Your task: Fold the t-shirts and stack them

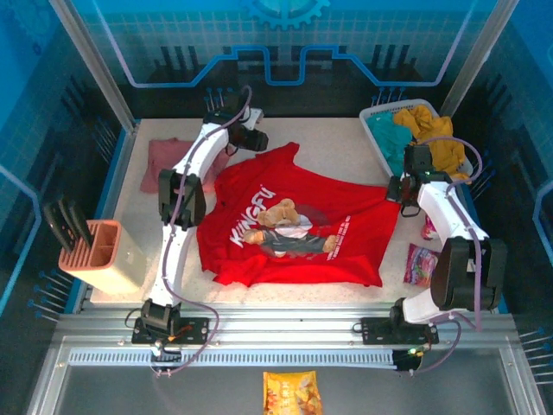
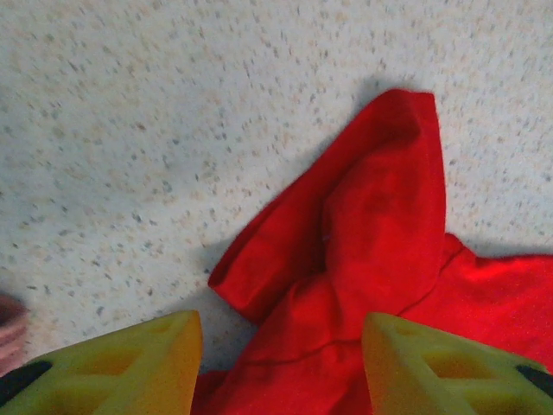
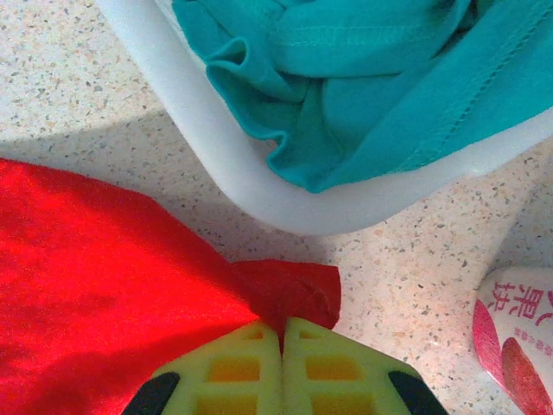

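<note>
Red t-shirt [image 1: 294, 225]: spread flat mid-table, teddy-bear print, white lettering "KUNGFU".
Pink t-shirt [image 1: 168, 160]: folded at the far left of the table.
Left gripper [image 2: 281, 367]: fingers spread, unclenched, over the red shirt's sleeve.
Right gripper [image 3: 282, 346]: clamped on the red shirt's corner, near a white basket [image 3: 251, 186] of teal cloth.
Packet [image 3: 518, 324]: pink-and-white, Chinese print, cut off at the frame edge.

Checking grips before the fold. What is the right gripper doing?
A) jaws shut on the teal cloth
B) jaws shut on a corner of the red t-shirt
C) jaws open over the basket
B: the right gripper has its jaws pressed together on a corner of the red t-shirt.
</note>
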